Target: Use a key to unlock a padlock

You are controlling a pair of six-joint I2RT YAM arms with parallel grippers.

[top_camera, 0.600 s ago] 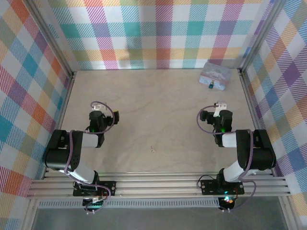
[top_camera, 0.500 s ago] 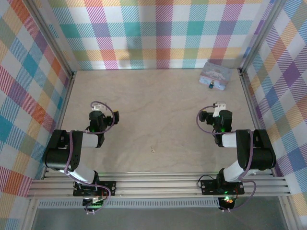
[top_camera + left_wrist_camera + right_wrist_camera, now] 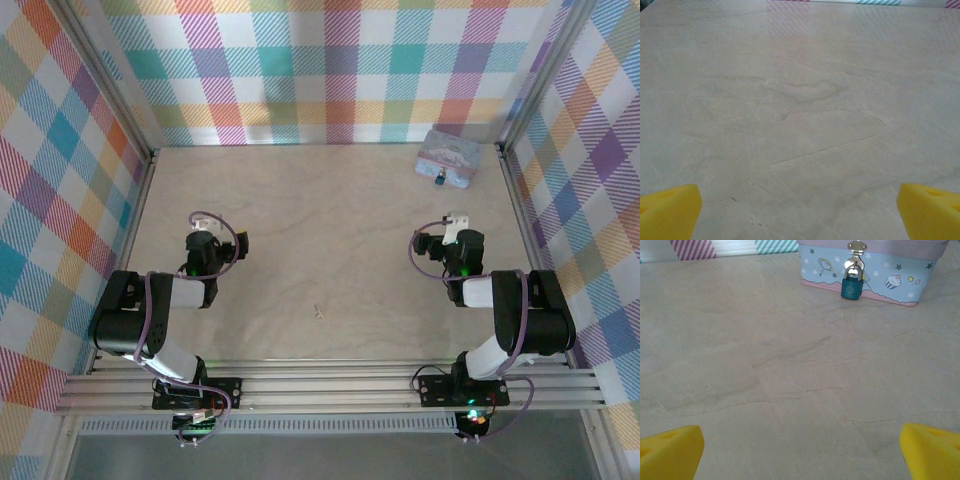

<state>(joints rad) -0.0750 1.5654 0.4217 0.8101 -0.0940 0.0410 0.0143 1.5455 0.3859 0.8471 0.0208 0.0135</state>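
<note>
Small teal-blue metal padlock [image 3: 852,287] hangs upright, shackle through a silvery latch [image 3: 856,247], well ahead of the right end effector [image 3: 800,455]. Tiny pale metal key [image 3: 318,312] lies flat on the desk [image 3: 300,200], behind it, leftward.

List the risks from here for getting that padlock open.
The key is a sliver lying flat on the table, so the wide-open jaws may fail to pinch it or push it away. The padlock hangs from the tin box clasp; unsupported, it may swing, or the box may slide during insertion.
</note>
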